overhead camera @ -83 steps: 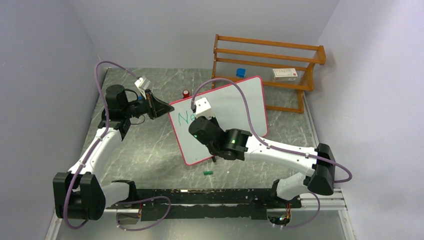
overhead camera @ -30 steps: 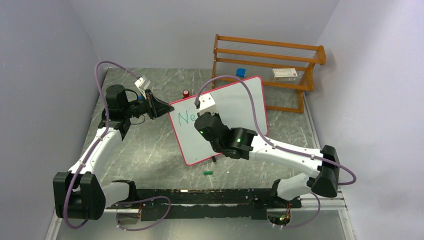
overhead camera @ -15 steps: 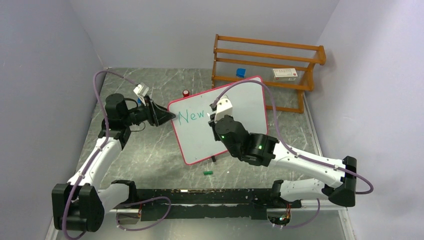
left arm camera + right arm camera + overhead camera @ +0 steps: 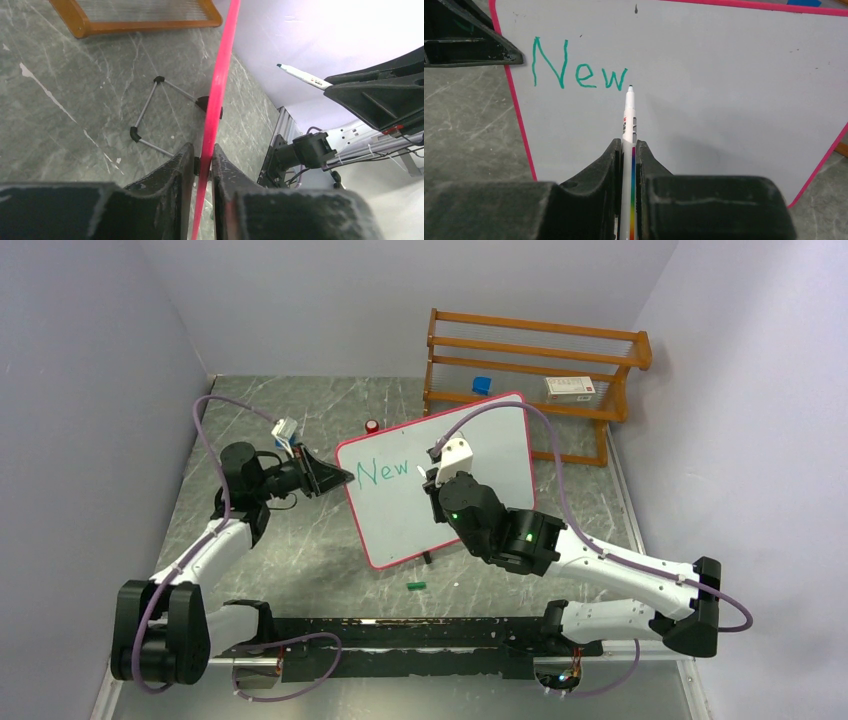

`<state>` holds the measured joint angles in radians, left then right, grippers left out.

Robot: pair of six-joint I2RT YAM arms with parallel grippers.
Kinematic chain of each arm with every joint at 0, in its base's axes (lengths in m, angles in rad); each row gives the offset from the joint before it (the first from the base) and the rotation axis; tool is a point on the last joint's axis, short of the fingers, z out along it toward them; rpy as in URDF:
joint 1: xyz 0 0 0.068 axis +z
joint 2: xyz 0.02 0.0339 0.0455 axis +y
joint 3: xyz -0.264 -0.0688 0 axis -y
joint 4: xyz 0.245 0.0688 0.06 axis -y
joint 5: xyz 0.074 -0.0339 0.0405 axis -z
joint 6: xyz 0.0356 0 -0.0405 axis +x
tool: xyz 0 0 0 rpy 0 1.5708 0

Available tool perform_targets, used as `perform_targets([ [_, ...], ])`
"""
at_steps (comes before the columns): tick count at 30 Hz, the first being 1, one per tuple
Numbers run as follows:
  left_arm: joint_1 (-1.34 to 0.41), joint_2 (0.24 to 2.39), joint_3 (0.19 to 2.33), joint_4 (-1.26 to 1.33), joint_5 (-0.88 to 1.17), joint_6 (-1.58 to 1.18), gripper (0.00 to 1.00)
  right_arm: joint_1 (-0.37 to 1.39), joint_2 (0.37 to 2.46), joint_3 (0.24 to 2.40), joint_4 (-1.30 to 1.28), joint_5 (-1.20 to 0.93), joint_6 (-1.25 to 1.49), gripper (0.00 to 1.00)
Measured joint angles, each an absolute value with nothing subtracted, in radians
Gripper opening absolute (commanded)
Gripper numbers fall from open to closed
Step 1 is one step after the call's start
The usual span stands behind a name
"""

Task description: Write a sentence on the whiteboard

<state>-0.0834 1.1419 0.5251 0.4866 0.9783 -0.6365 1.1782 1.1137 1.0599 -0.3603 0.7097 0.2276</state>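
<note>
The whiteboard (image 4: 495, 445) stands tilted on the table, white with a pink-red rim. Only the green word "New" (image 4: 382, 472) of the sentence shows on it, also in the right wrist view (image 4: 579, 72). My left gripper (image 4: 340, 477) is shut on the board's left rim (image 4: 212, 120). My right gripper (image 4: 432, 483) is shut on a white marker (image 4: 628, 125) with a rainbow stripe. The marker's tip sits just right of the "w", close to the board surface. The marker also shows in the left wrist view (image 4: 302, 76).
A wooden rack (image 4: 535, 380) stands behind the board with a small box (image 4: 571, 388) on it and a blue cap (image 4: 482, 385) near it. A red cap (image 4: 372, 426) lies behind the board. A green marker cap (image 4: 416, 586) lies on the table in front. The board's wire stand (image 4: 150, 112) shows behind.
The word grew from "Ne" to "New". My right arm moved right along the board with the marker. My left gripper shifted slightly with the board's rim in it.
</note>
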Motion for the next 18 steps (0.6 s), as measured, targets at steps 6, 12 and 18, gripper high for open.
perform_targets([
  [6, -0.08, 1.179, 0.542, 0.526, 1.014, -0.63, 0.05, 1.178, 1.114, 1.06, -0.363, 0.71, 0.225, 0.0],
  [12, -0.06, 1.199, 0.62, 0.384, 1.052, -0.513, 0.05, 1.178, 1.114, 1.06, -0.365, 0.712, 0.219, 0.0],
  [18, -0.039, 1.212, 0.672, 0.246, 1.086, -0.412, 0.05, 1.178, 1.114, 1.06, -0.365, 0.722, 0.207, 0.0],
])
